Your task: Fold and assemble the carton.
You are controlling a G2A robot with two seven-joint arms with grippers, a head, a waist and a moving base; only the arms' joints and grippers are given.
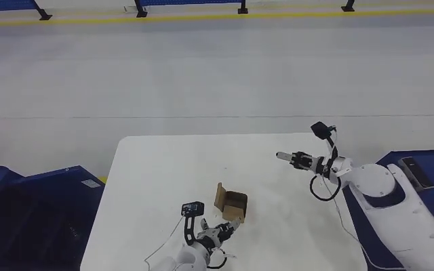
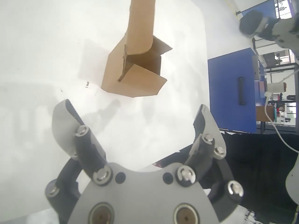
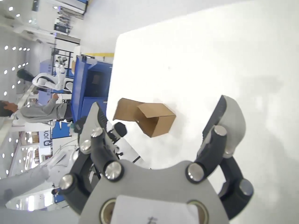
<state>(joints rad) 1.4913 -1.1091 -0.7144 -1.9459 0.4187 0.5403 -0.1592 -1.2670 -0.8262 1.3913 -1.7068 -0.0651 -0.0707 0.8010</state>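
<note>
Plainly, the left gripper (image 2: 134,108) has its fingers (image 2: 62,120) spread wide with nothing between them, and the right gripper (image 3: 160,101) is splayed and empty too. In the top view the left gripper (image 1: 227,230) sits at about 6 o'clock from the carton (image 1: 232,203), just beside it but not touching. The right gripper (image 1: 285,156) hangs at about 2 o'clock from it, well apart.

The carton (image 2: 137,78) rests on the white table (image 1: 156,176) near its middle. It is a small brown cardboard box, part-formed, its mouth open. One long flap (image 2: 141,17) stands up from a wall, and the shorter flaps hang loose at the opening.

By its look it should be very light. The panels are likely stiff, but they will hinge freely at the creases. On a smooth tabletop it would probably slide away under a one-sided push, so one gripper would need to steady a side wall while the other works. The long flap's free edge seems the best hold, pinched lightly so the board does not crease or crush.
</note>
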